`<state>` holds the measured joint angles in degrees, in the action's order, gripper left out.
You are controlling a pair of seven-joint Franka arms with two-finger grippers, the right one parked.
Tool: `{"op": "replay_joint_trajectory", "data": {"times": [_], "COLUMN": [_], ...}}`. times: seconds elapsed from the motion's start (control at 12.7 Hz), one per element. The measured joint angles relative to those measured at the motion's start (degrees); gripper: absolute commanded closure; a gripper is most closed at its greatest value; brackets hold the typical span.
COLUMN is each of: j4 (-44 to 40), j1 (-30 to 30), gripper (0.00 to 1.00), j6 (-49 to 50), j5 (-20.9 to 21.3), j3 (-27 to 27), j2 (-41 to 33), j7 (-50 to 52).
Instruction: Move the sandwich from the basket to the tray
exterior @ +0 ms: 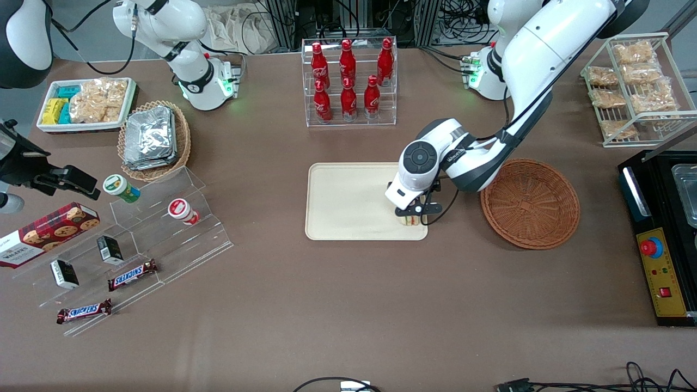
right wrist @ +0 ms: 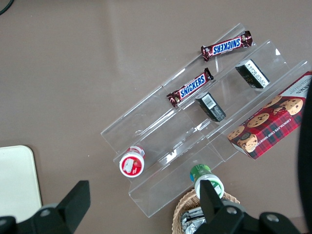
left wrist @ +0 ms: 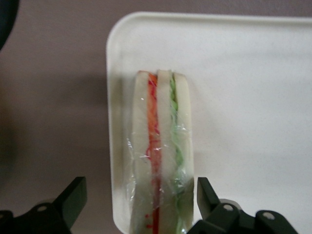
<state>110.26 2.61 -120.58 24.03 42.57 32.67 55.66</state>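
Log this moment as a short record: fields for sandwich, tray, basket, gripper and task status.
sandwich: sandwich rests on the tray near its corner, on the end toward the basket, filling edge facing up at the wrist camera
tray: tray holds nothing but the sandwich
basket: basket is empty, beside the tray toward the working arm's end
gripper: gripper is just above the sandwich, fingers open, one on each side, not pressing it
task status: sandwich is out of the basket and on the tray; gripper not yet withdrawn
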Motion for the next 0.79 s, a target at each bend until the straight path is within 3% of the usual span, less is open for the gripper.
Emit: {"op": "replay_joint_trajectory", "data": {"times": [0.16,0.39,0.55,0.79], "j4": [-3.57,-11.01,-13.88,-13.37], "j1": [0.04,1.17,3.92,4.47], "gripper": [0.00,0.00,0.00,0.00], "j6": [6.51,18.35,25.01,28.69], "j5": [-1.67,-9.59,-11.80,-16.07], "j3": [0.31,0.38,-0.49,-10.97], "j2": [-2.42,-8.99,-14.71,-24.47], "j7": [0.05,-2.52,-8.56,-22.15]}}
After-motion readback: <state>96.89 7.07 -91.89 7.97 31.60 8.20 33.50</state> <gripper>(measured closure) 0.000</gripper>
